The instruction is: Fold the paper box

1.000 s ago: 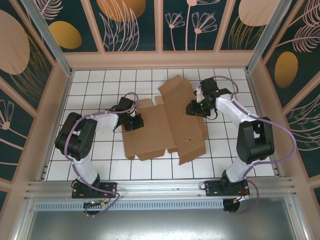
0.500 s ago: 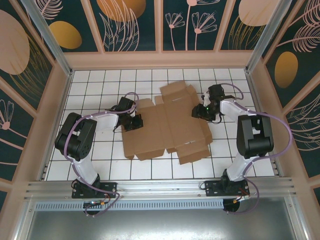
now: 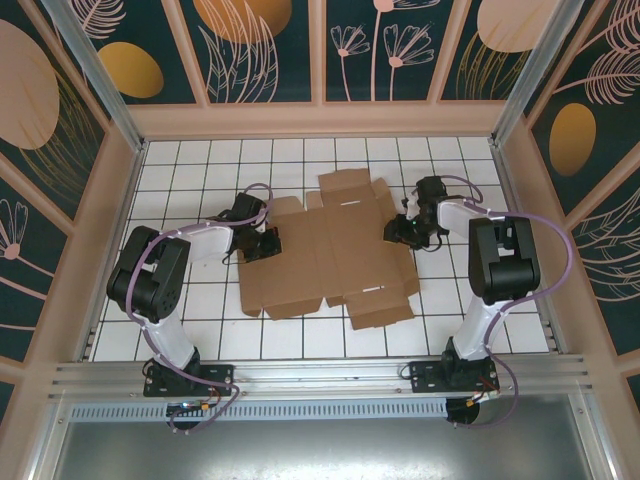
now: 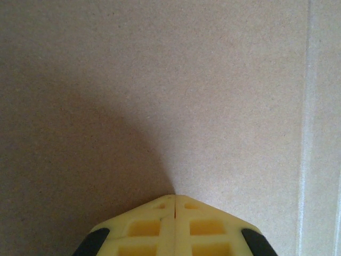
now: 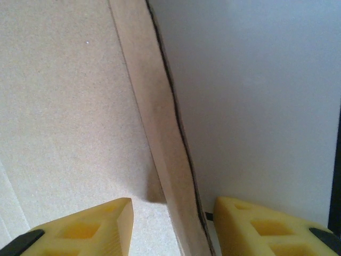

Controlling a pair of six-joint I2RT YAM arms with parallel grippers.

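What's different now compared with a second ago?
The brown cardboard die-cut sheet settled flatter, its raised right flaps dropping. The right end effector shifted rightward to the sheet's right edge, jaws open astride it. The left end effector stayed shut, resting on the sheet's left part.

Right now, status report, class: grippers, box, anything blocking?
Left gripper shut, over box, left side. Right gripper open, astride its right edge. Box unfolded, flat. No obstruction seen.

Right gripper (image 5: 173, 205) cropped at lower edge; paper box (image 5: 64, 106) mostly beyond frame
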